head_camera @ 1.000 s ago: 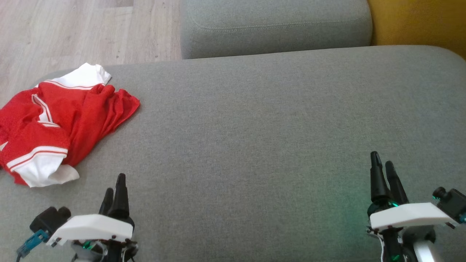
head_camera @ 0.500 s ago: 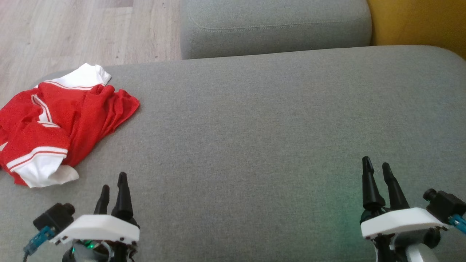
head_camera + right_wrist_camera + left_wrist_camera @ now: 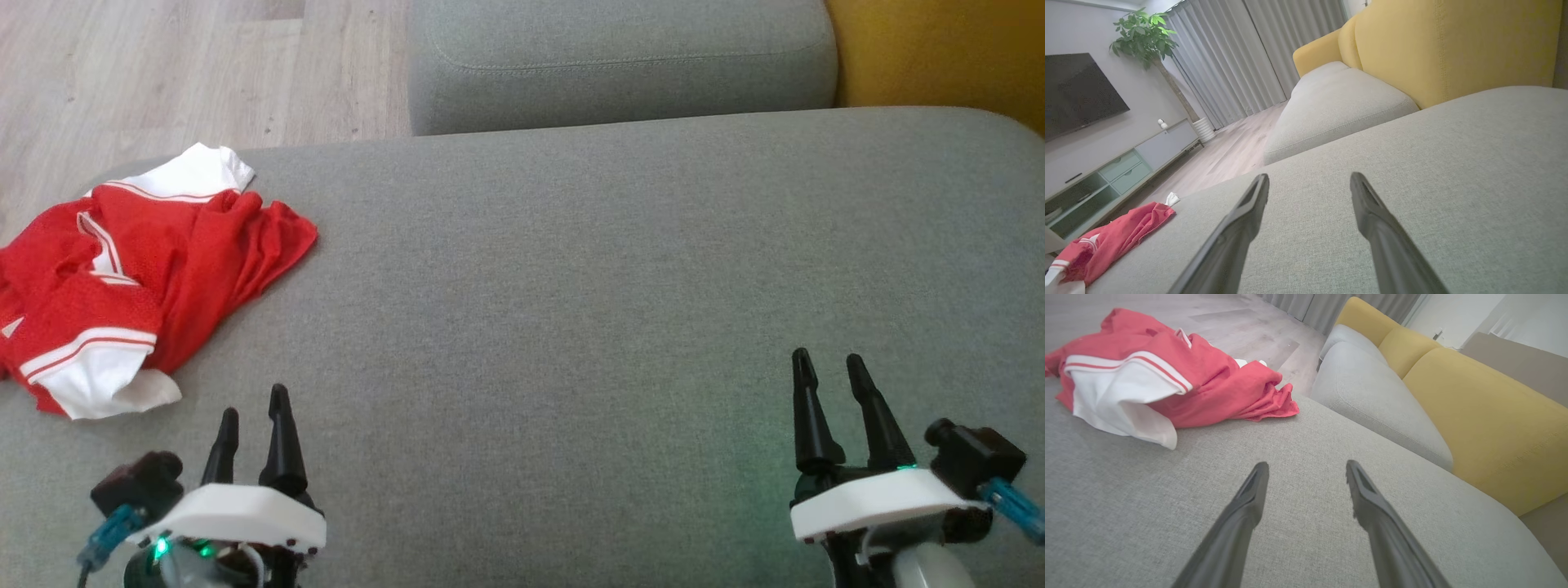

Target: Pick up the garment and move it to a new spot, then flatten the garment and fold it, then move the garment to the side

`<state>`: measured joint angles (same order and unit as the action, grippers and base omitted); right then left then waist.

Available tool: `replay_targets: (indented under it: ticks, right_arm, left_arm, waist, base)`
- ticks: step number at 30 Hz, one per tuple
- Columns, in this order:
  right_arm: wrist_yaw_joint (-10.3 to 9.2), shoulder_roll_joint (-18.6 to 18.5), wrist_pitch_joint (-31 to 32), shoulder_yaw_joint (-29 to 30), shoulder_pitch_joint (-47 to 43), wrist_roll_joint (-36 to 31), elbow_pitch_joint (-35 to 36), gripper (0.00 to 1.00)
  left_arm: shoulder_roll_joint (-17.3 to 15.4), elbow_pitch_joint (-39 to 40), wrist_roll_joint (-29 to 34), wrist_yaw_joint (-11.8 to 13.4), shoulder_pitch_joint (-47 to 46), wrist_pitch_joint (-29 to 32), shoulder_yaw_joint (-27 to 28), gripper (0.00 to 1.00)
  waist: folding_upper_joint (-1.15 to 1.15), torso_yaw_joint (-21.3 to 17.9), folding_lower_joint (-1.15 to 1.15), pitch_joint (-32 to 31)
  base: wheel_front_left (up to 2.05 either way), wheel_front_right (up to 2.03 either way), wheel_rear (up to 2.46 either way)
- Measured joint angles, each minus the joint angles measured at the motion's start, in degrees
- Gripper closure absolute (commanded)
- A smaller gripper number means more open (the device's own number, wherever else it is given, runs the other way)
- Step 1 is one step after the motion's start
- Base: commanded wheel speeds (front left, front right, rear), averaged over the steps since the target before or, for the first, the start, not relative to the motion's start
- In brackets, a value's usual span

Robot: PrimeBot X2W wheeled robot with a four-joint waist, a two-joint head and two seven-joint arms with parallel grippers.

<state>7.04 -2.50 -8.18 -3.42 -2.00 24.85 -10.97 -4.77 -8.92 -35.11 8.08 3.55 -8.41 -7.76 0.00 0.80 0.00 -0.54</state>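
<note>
In the head view, the garment [image 3: 163, 261], red with white sleeves, is seen crumpled at the middle left of the frame. It lies on the grey seat [image 3: 571, 286] near the seat's left corner and is cut off by the frame's left edge. The left gripper [image 3: 254, 402] is placed at the lower left, just below the garment and apart from it, with its jaws spread and nothing between them. The right gripper [image 3: 828, 356] is placed at the lower right, well apart from the garment, with its jaws likewise spread and empty. A second grey cushion [image 3: 620, 65] is seen along the top, wood floor [image 3: 163, 73] at the upper left and a yellow backrest [image 3: 939, 49] at the upper right.

In the left wrist view, the left gripper [image 3: 1307, 464] is shown over bare seat fabric, its jaws parted. The garment [image 3: 1216, 384] is heaped at the upper left, one white sleeve turned towards the camera.

In the right wrist view, the right gripper [image 3: 1309, 175] is shown low over the seat, jaws parted and empty. The garment [image 3: 1118, 237] is seen at the lower left, at the seat's far edge. A TV [image 3: 1077, 94], a plant [image 3: 1145, 36], curtains [image 3: 1241, 61] and a low cabinet [image 3: 1126, 163] are seen beyond.
</note>
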Motion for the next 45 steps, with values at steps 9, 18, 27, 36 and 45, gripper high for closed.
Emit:
replay_targets:
  ticks: [9,18,27,36,45]
  right_arm:
    - [0.0,0.0,-1.53,-0.36,-0.01,-7.05,0.34,0.0]
    - [0.0,0.0,-3.26,-0.6,-0.1,-13.23,0.79,0.0]
    - [0.0,0.01,-4.63,-0.33,-1.3,-19.07,1.37,0.0]
    - [0.01,0.01,-6.2,0.96,-1.3,-23.5,1.31,0.0]
    - [0.01,0.01,-6.2,2.27,-1.3,-21.54,-0.4,0.0]
  left_arm:
    - [-0.44,1.29,6.66,1.56,1.25,-1.78,-0.93,0.0]
    - [-0.81,2.01,12.44,3.1,1.33,-2.97,-2.33,0.0]
    - [-1.67,2.89,18.23,4.54,2.32,-4.68,-3.32,0.0]
    - [-2.14,3.01,22.84,5.63,2.74,-5.38,-4.67,0.0]
    - [-2.26,2.72,22.79,5.6,3.52,-5.11,-5.14,0.0]
  waist:
    - [0.0,-0.16,0.0,-0.02]
    - [0.0,-0.17,0.0,-0.26]
    - [0.0,0.01,0.0,-0.32]
    - [0.0,0.19,0.0,-0.44]
    - [0.0,0.25,0.0,-0.45]
  base:
    - [0.0,0.0,0.0]
    - [0.0,0.0,0.0]
    - [0.0,0.0,0.0]
    - [0.0,0.0,0.0]
    - [0.0,0.0,0.0]
